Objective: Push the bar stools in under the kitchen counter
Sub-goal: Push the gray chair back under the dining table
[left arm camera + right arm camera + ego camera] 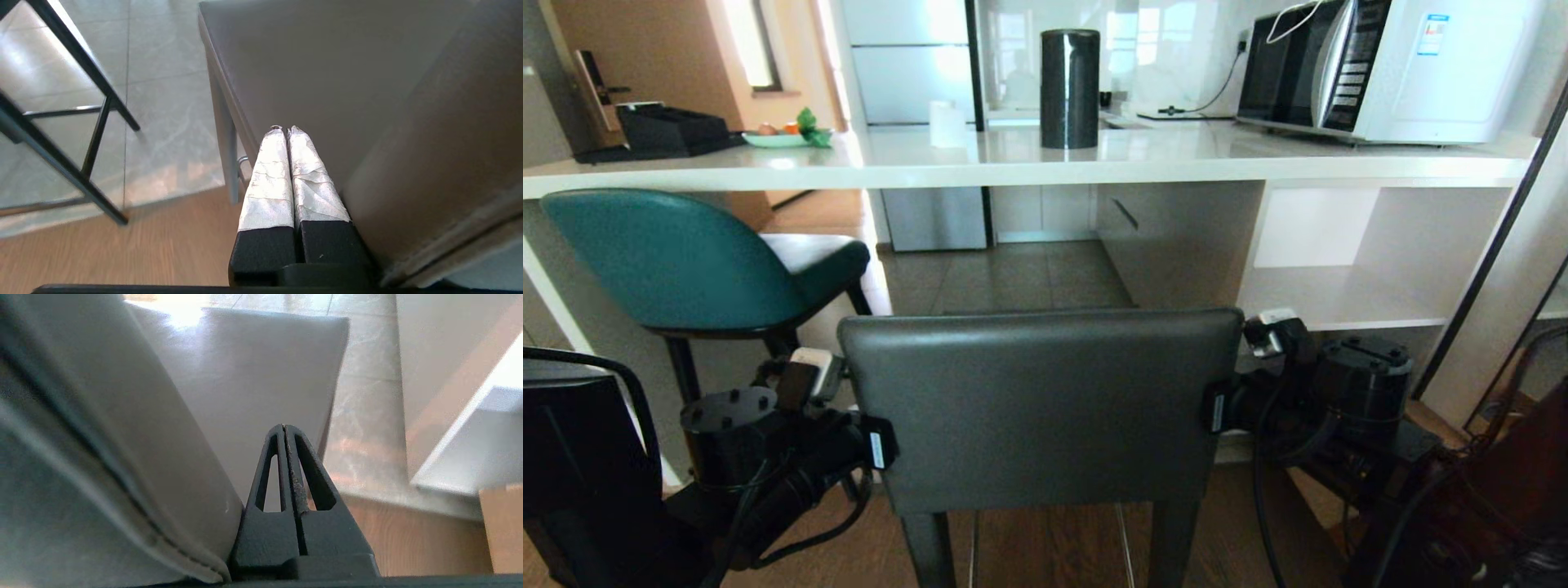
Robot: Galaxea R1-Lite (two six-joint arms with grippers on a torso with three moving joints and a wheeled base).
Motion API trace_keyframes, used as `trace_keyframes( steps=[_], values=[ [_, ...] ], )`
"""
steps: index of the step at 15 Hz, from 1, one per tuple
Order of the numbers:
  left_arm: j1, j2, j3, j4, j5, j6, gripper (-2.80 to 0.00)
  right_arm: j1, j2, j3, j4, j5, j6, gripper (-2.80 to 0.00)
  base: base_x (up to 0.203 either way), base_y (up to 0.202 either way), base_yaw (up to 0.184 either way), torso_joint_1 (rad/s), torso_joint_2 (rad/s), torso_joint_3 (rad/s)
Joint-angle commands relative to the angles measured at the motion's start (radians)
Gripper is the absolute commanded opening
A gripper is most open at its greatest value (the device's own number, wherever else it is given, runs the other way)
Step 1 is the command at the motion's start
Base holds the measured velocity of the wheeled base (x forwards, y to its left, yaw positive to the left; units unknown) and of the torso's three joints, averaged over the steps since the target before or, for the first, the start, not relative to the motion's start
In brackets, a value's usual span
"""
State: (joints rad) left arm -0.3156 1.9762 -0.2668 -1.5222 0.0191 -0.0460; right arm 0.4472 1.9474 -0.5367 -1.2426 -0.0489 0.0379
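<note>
The dark grey bar stool's rectangular back (1037, 400) fills the middle of the head view, standing short of the white kitchen counter (1176, 163). Its seat (327, 73) reaches toward the counter. My left gripper (284, 130) is shut and empty, its taped fingers lying along the left side of that back. My right gripper (284, 426) is also shut and empty, pressed beside the back's right side (81, 437). The teal bar stool (670, 261) stands at the left with its seat partly under the counter; its thin black legs (94, 134) show in the left wrist view.
On the counter stand a microwave (1388, 65), a black cylinder (1069, 88), a white cup (946, 124), a plate of fruit (776, 137) and a black box (674, 131). Open white shelves (1339, 294) sit under the counter's right end.
</note>
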Motion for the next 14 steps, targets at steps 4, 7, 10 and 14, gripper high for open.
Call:
trace_keyframes(
  steps=[4,7,10,14],
  values=[
    [0.003,0.007,-0.008,-0.008,-0.002,0.0,-2.8,0.002,0.016,-0.026,-0.014,-0.001,-0.003,-2.8,0.19,0.0,0.001,0.0,0.0,0.003],
    [0.003,0.023,-0.038,-0.008,-0.001,0.008,-2.8,0.002,0.015,-0.024,-0.014,-0.001,-0.003,-2.8,0.183,0.0,0.003,0.001,-0.01,0.005],
    [-0.008,0.025,-0.034,-0.008,0.001,0.009,-2.8,0.004,0.008,-0.017,-0.014,-0.002,-0.003,-2.8,0.181,0.0,0.003,0.002,0.01,0.004],
    [-0.008,-0.01,-0.006,-0.008,0.002,0.009,-2.8,0.015,-0.016,0.026,-0.026,0.001,-0.003,-2.8,0.057,0.0,0.001,0.002,0.0,0.002]
  ],
)
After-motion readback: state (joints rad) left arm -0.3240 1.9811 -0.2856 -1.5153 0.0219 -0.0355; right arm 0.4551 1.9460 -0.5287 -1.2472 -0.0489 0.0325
